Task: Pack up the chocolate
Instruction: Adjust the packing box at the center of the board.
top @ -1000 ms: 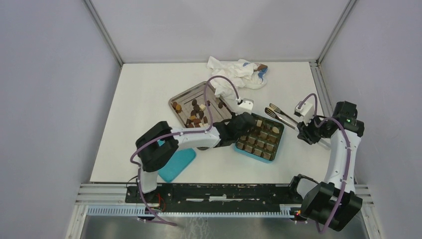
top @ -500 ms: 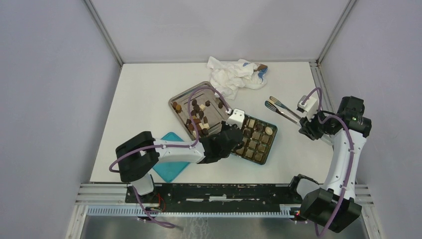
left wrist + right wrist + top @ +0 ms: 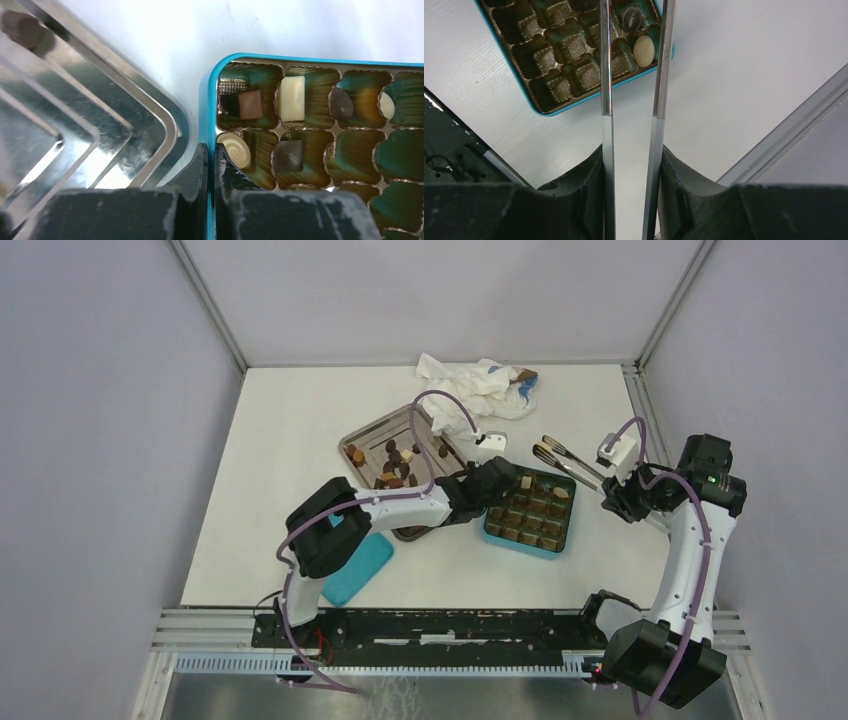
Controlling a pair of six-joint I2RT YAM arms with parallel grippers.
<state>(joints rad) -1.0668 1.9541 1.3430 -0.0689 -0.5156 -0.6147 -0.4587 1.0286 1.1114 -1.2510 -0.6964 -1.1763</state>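
L gripper [image 3: 210, 156] clenched on teal compartmented box [image 3: 205, 95] rim; R gripper [image 3: 631, 150] grasping silver metal tongs [image 3: 605, 60]. Small brown/cream chocolates [image 3: 291, 97]: some in box cells, rest on steel tray [image 3: 167, 125], table [image 3: 290, 440] centre. Risk: thin rim slips, box tilts, pcs spill.

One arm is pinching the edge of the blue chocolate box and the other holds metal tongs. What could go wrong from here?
The left fingers grip only the thin rim of the box, so it could slip or tilt and shake the loose chocolates out of their cups. The box corner sits close to the metal tray, so a push might bump it. The long tongs in the right fingers could knock the cream oval piece.
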